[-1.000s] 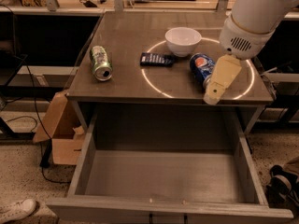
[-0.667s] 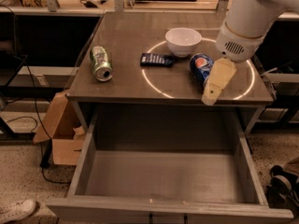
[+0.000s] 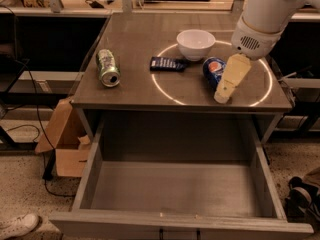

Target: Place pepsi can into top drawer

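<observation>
The pepsi can [image 3: 213,70] lies on its side on the table top [image 3: 135,39], right of centre, just in front of the white bowl. My gripper [image 3: 223,95] hangs from the white arm at the upper right. It is still well above the table surface near the can, on its right side. The top drawer [image 3: 175,188] is pulled wide open below the table's front edge, and its flat grey bottom holds nothing.
A green-and-silver can [image 3: 107,67] lies on the table's left side. A white bowl [image 3: 196,44] and a dark flat packet [image 3: 168,64] sit mid-table. A cardboard box [image 3: 67,144] stands on the floor at the left, with a shoe [image 3: 17,225] at the bottom left.
My gripper has shifted slightly left, closer to the pepsi can. The can, the drawer and the other objects have not moved.
</observation>
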Controlling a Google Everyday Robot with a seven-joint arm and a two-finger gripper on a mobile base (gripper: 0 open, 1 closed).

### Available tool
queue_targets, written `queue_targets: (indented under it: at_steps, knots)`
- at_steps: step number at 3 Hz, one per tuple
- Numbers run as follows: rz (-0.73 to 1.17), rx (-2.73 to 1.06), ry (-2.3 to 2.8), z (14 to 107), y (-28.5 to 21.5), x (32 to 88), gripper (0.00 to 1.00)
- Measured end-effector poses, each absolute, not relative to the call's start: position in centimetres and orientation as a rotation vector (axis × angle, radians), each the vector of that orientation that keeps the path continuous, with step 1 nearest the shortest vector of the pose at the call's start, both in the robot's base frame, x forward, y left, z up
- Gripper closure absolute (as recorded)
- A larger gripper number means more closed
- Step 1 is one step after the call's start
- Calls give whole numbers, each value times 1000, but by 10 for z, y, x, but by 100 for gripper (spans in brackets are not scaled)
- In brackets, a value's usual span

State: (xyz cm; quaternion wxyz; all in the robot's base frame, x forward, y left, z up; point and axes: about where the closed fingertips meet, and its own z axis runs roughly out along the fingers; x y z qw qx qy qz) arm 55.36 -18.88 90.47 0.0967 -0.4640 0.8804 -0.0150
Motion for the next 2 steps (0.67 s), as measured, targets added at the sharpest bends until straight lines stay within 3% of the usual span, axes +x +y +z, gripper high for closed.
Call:
queue_targets:
  at_steps: [2]
  knots:
    - [33, -1275, 2671, 901, -195, 597, 0]
